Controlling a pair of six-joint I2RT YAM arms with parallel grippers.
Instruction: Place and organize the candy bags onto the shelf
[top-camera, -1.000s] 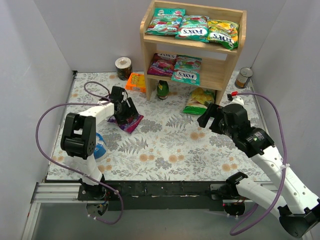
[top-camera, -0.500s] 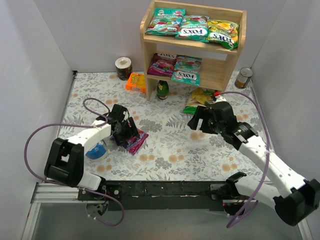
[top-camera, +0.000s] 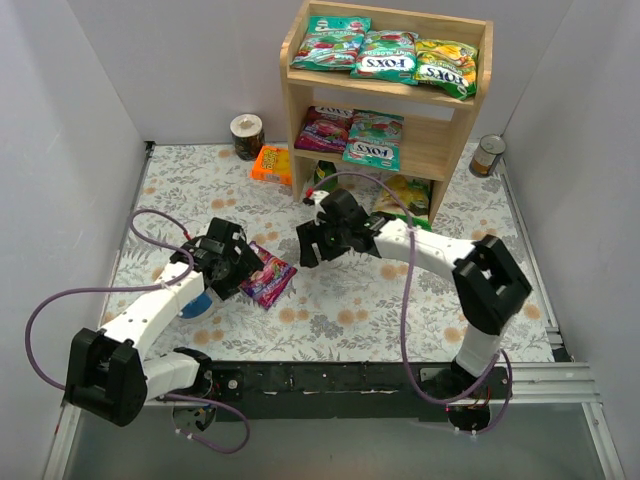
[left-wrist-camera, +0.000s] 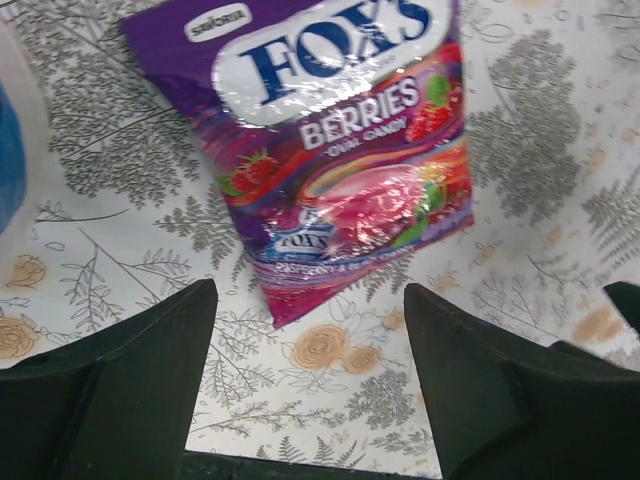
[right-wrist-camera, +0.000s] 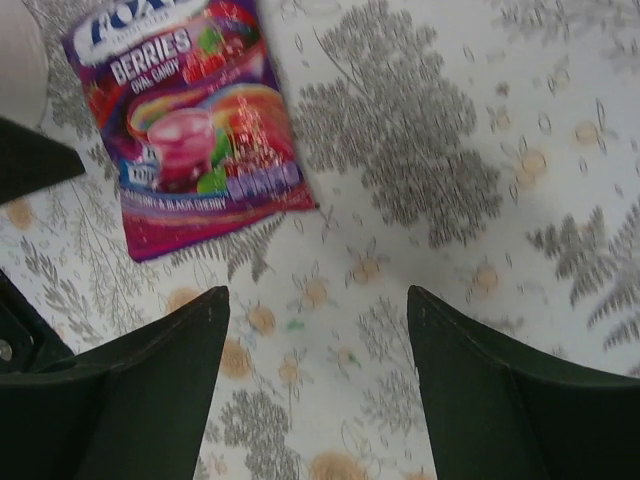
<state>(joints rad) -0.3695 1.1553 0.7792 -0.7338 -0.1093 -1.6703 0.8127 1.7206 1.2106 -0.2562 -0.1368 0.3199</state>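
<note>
Overhead, the left gripper (top-camera: 238, 272) partly hides the purple bag (top-camera: 270, 281); both it and the right gripper (top-camera: 310, 245) gape wide, empty.

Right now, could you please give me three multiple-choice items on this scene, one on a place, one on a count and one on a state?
1. Where does the bag off the shelf lie?
A. on the table, before the left tool
B. behind the shelf
C. under the shelf

2. How many bags lie on the top tier?
A. two
B. three
C. five

3. How is the left tool?
A. shut on the bag
B. open, holding nothing
C. shut, holding nothing

Answers:
1 A: the purple bag lies flat on the floral cloth ahead of the tool.
2 B: two teal and one yellow-green lie side by side.
3 B: its fingers stand apart, the bag beyond them.
</note>
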